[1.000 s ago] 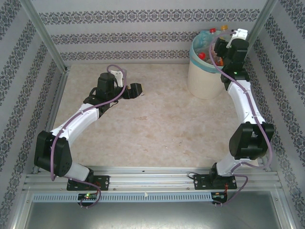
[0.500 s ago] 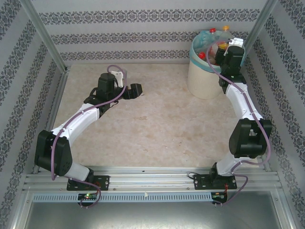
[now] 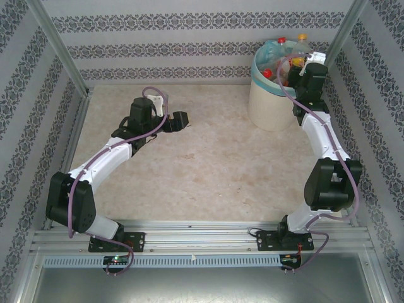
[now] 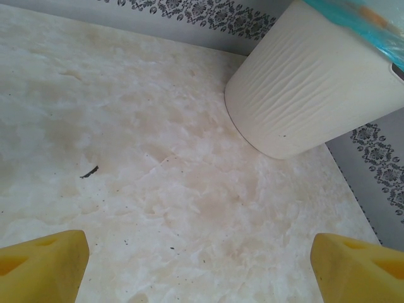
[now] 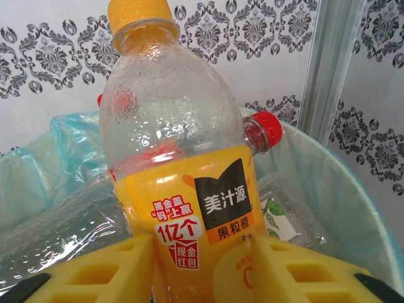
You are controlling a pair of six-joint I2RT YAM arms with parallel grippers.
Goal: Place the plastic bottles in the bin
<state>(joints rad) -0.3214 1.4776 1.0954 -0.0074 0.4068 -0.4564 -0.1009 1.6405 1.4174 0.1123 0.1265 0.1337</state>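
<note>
from above, the right gripper [image 3: 295, 64] has come down a little at the right rim of the bin [image 3: 268, 110], and its jaws are closer together than a second ago. the left gripper [image 3: 182, 120] has not moved; it hangs over the bare counter [image 3: 208, 177], well apart from the bin.

in the left wrist view its yellow fingers stand wide apart, with nothing between them.

in the right wrist view the yellow pads press both sides of the orange-capped bottle [image 5: 183, 170]. the bottle is inside the bin among the other plastic bottles [image 5: 262, 129], its cap above the rim. i judge that the jaws have only just closed on it.
</note>
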